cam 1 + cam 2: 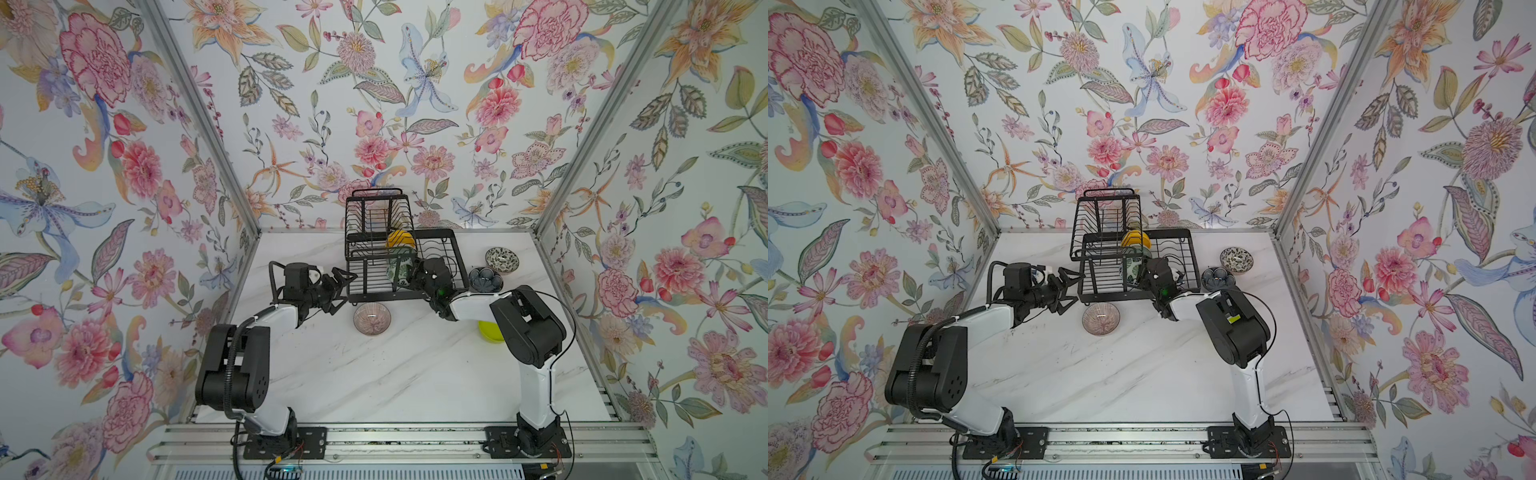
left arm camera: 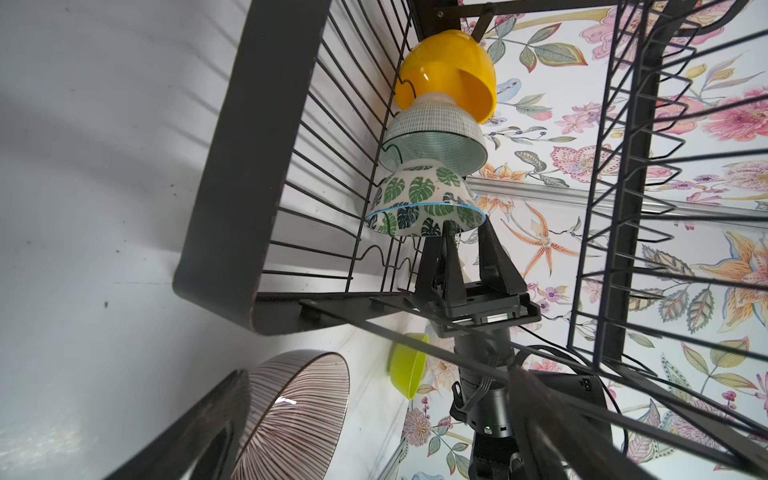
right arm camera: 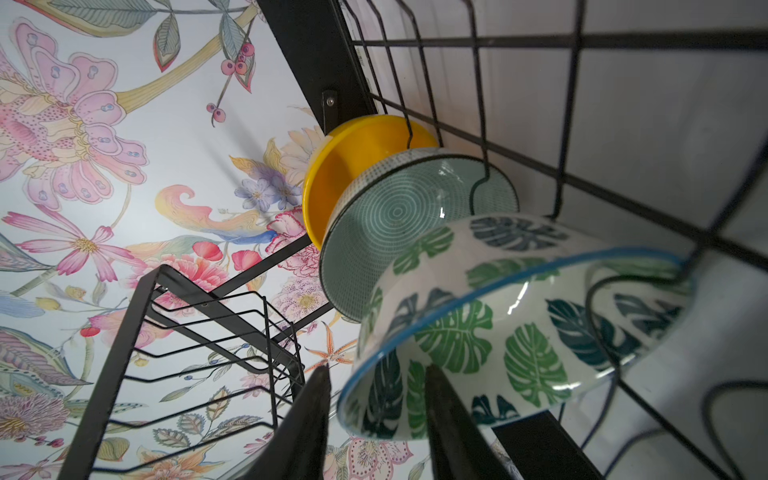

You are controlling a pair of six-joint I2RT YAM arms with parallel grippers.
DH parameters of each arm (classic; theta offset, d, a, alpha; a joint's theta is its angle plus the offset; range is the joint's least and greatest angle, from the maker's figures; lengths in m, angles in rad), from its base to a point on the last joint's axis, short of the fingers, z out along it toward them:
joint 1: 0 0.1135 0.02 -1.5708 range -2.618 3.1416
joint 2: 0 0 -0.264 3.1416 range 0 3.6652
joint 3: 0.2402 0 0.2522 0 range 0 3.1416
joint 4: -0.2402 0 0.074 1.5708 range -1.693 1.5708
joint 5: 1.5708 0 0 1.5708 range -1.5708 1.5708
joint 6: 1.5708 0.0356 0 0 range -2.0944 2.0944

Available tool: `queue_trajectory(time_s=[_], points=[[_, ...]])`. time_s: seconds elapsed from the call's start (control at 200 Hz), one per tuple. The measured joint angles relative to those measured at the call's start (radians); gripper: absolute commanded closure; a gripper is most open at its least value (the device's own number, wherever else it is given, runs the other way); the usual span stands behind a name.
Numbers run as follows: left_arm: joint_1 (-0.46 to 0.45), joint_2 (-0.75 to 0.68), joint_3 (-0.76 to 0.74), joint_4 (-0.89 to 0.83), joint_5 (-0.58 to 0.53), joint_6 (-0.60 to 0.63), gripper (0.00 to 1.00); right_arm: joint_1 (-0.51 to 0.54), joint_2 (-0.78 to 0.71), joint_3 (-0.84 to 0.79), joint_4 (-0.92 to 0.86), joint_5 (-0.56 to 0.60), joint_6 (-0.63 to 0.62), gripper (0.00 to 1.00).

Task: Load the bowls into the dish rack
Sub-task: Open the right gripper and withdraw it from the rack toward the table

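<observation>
Three bowls stand on edge in a row in the black wire dish rack's (image 1: 437, 232) lower tray: yellow (image 3: 353, 166), pale aqua (image 3: 395, 216) and leaf-patterned (image 3: 498, 324). My right gripper (image 3: 376, 370) is open and straddles the leaf bowl's rim, with one finger inside the bowl and one outside, off the rim. In a top view this gripper (image 1: 409, 272) reaches into the tray from the front. My left gripper (image 1: 345, 286) is open and empty, just left of the rack's front corner. The pink-brown ribbed bowl (image 1: 372, 318) sits upright on the table below it.
A lime green bowl (image 1: 490, 331) lies half hidden under my right arm. The dark blue floral bowl (image 1: 485, 279) and the black-and-white bowl (image 1: 502, 260) sit right of the rack. The raised basket (image 1: 376, 195) stands at the rack's back left. Patterned walls enclose the marble table (image 1: 374, 374).
</observation>
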Motion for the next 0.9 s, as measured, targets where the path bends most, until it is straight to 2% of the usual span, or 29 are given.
queue_trajectory(time_s=[0.47, 0.901], points=[[-0.004, -0.042, -0.042, 0.029, -0.007, -0.022, 0.01, -0.011, -0.116, -0.089, 0.01, -0.005, 0.0, 0.3], [-0.003, -0.056, -0.055, 0.012, -0.007, 0.002, 0.01, -0.064, -0.26, -0.201, -0.023, -0.061, -0.061, 0.15]])
